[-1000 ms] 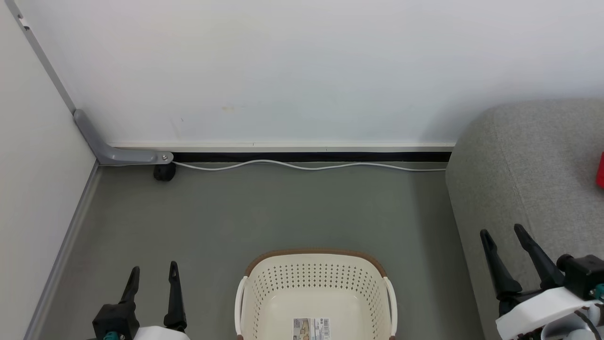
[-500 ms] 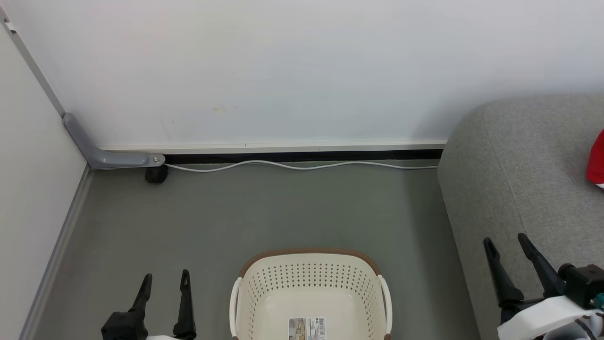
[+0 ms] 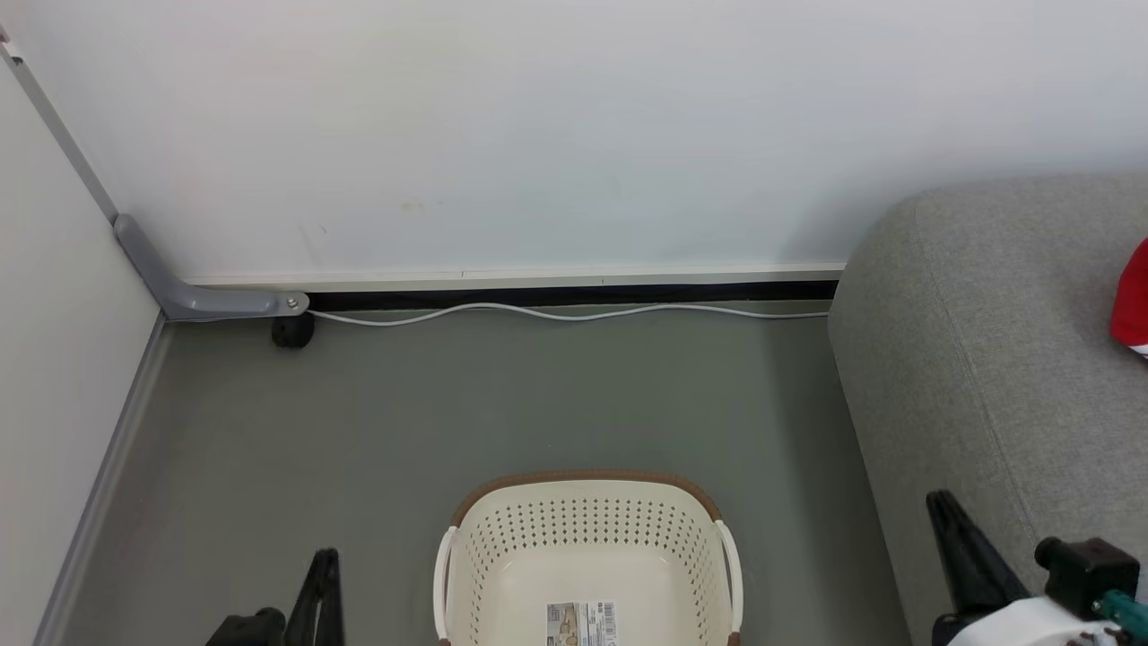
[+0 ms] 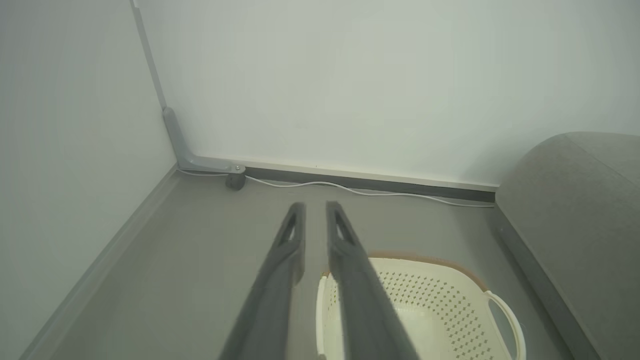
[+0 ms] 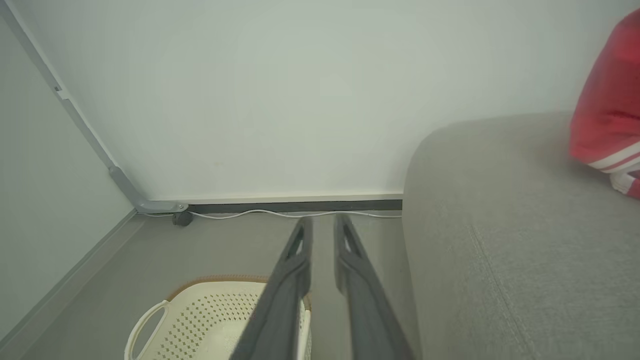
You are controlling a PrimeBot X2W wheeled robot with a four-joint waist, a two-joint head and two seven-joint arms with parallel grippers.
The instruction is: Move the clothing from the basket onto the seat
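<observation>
Basket (image 3: 587,529) at bottom centre holds a paper label (image 3: 581,624); clothing (image 3: 1132,305) lies on the seat (image 3: 987,341) at right. Left pincer (image 4: 315,205) and right pincer (image 5: 323,219) stand narrowly parted, gripping nothing.

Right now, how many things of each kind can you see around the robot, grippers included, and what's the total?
basket: 1
sofa: 1
red clothing on the sofa, cut off by the picture's edge: 1 piece seen
white cable: 1
grippers: 2, the left gripper and the right gripper
Total: 6
</observation>
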